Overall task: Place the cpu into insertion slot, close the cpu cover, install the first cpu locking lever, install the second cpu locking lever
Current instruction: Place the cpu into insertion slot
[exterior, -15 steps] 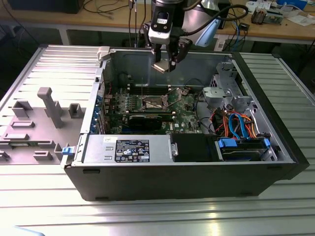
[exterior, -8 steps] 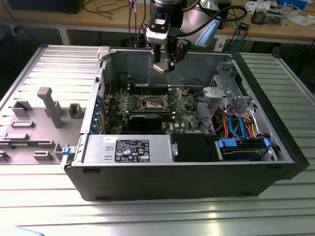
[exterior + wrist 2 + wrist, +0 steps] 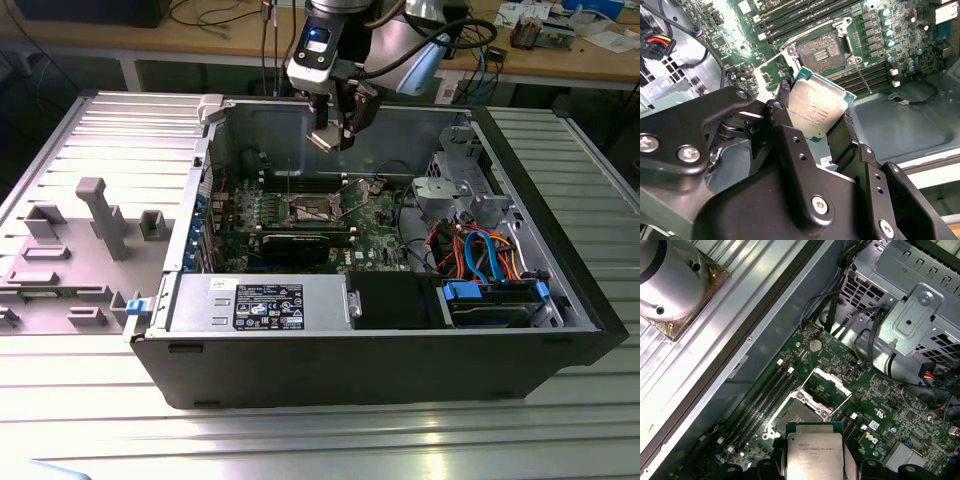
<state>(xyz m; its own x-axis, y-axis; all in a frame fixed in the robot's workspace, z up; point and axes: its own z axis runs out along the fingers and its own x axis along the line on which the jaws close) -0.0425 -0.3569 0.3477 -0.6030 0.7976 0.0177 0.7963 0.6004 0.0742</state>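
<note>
At the exterior view's left, a grey plastic tray (image 3: 90,240) of moulded blocks lies on the ribbed metal worktop (image 3: 320,440), just beside an open computer case (image 3: 380,350). Along the case's near wall sits a grey power supply (image 3: 260,303) with a black label.

Over the middle of the case the claw (image 3: 335,135) hangs above the green circuit board (image 3: 370,230), pinching the processor chip (image 3: 322,140) by two opposite edges. In both wrist views the chip (image 3: 817,110) (image 3: 814,452) sits between the black fingers (image 3: 785,97), its silver top showing, clear of the board. The socket (image 3: 308,208) lies below it, bare, its dark centre exposed (image 3: 820,50) (image 3: 797,415). The socket cover (image 3: 827,387) stands tilted up from the far edge of the socket in the first wrist view. A thin locking lever (image 3: 860,75) lies slantwise beside the socket.

Toward the exterior view's right, a silver drive cage (image 3: 460,180) stands inside the case, with orange and blue cables (image 3: 490,255) below it.
</note>
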